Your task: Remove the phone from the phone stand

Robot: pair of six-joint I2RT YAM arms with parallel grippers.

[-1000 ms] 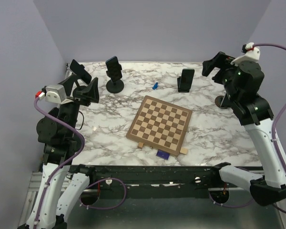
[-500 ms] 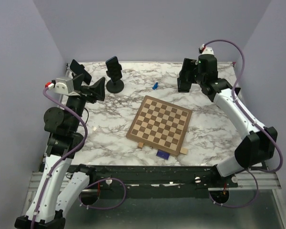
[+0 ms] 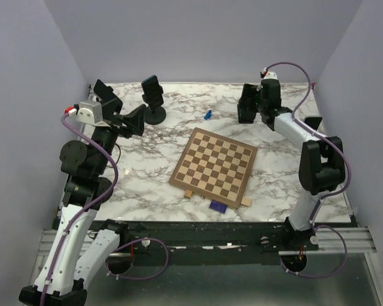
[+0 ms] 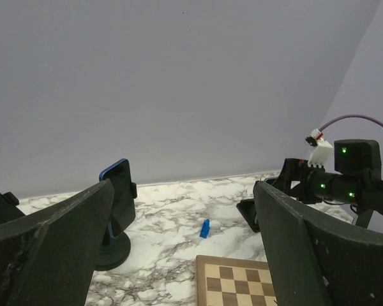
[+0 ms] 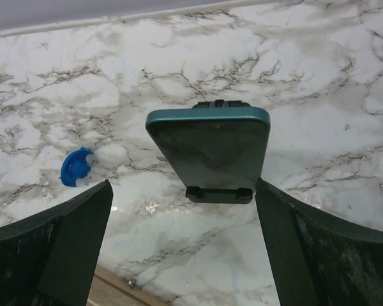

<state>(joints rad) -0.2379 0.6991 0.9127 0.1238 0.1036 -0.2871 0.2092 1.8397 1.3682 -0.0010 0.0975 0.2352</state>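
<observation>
My right hand point(image 5: 182, 190) is wide open and holds nothing. The phone point(image 5: 207, 150) leans in its phone stand point(image 5: 218, 194) at the far right of the surface point(image 5: 345, 76), just ahead of my open fingertips. I think it is stiff, smooth and slippery, and could crack. I would pinch its two long sides, then lift. My left hand point(image 4: 183, 188) is open and empty too.

chessboard point(image 3: 214, 164): flat on marble table point(image 3: 140, 172) | blue piece point(image 3: 207, 115): behind it, apart | purple card point(image 3: 217, 206): at near edge
</observation>
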